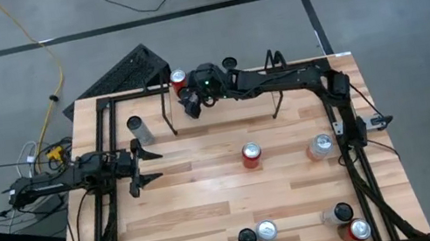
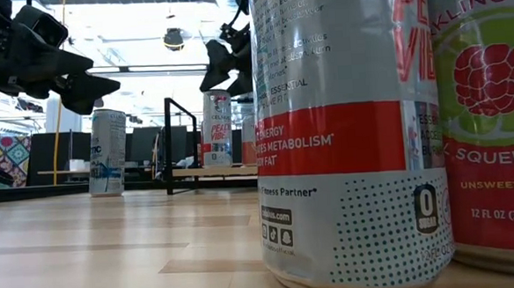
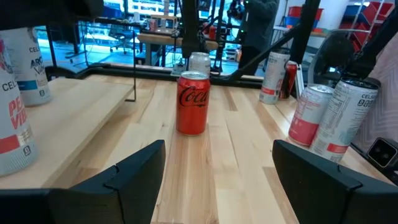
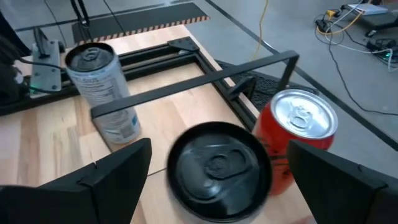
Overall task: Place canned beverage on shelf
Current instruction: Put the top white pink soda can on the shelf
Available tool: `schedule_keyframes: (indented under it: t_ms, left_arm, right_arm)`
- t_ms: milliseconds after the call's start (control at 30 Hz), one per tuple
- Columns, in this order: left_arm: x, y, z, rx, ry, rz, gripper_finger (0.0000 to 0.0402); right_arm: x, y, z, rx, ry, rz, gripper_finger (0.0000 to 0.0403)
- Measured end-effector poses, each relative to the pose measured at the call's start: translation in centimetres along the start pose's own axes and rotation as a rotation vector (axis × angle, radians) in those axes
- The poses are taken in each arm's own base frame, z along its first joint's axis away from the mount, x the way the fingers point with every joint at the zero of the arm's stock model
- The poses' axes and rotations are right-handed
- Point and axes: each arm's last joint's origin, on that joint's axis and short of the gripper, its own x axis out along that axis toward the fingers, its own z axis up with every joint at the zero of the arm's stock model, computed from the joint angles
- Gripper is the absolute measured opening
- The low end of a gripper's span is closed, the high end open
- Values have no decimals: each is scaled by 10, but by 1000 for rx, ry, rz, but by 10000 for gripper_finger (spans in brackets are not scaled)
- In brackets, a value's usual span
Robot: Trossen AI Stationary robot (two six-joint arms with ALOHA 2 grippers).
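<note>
Right wrist view | right gripper (image 4: 211, 171) open over round black-topped can (image 4: 217, 165)

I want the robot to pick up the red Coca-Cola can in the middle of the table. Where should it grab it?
Grab the upright red Coca-Cola can around its round middle, coming level from the open left tool's side, where bare wood lies between them.

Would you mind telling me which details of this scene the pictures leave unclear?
- Right gripper: whether its fingers touch the black-topped can, blurred in the right wrist view.
- Shelf: the right arm covers its far end in the high view.
- Red can: the black-topped can hides its label.
</note>
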Motion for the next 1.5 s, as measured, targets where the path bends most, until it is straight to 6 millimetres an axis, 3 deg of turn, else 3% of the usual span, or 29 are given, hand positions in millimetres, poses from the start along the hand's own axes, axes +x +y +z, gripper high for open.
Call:
schedule_keyframes:
  t_ms: [167,500,833,1133,1500]
  left_arm:
    - [0,0,0,0,0,0,282]
    - [0,0,0,0,0,-1,282]
    - [0,0,0,0,0,-1,282]
    - [0,0,0,0,0,-1,282]
    - [0,0,0,-1,4,0,282]
  right_arm:
    - [4,0,-3,9,4,-5,373]
    - [9,0,-6,14,3,-26,284]
    - [1,9,-3,16,11,-10,280]
    - [-55,5,28,13,23,3,279]
    - [-131,-8,47,-9,61,-46,279]
